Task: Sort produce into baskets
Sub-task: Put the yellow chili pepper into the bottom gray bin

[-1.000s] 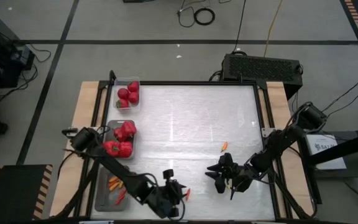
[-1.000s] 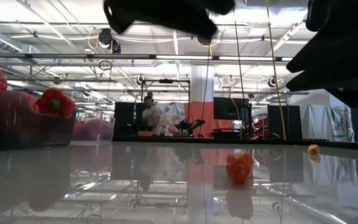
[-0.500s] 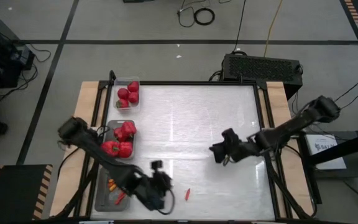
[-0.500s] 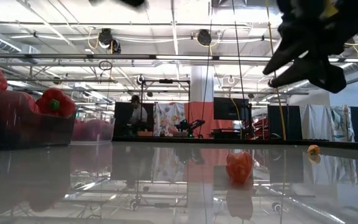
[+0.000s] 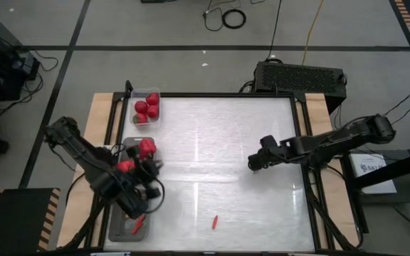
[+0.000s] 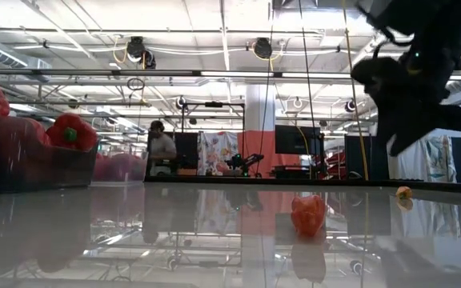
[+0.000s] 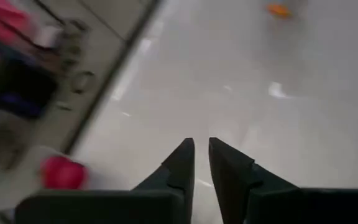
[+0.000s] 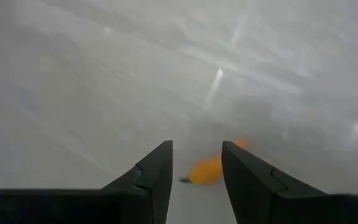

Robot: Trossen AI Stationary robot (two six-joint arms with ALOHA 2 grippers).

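Observation:
An orange chili lies on the table and shows between the open fingers of my right gripper. That gripper hangs just above it at the table's right middle; in the low view it is clear of the chili. A red chili lies near the front edge. My left gripper is shut and empty over the grey trays at the left. Bell peppers sit in one grey tray, tomatoes in the small clear tray, and chilis in the near grey tray.
A black box stands behind the table's far right corner. The shiny tabletop between the two arms bears only the red chili and the orange one. In the low view a person moves in the room far behind the table.
My left gripper has gone from beside the red chili at the front edge toward the table's left, to above the grey trays; the red chili stays on the table. My right gripper has gone toward the far edge and down, to over the orange chili.

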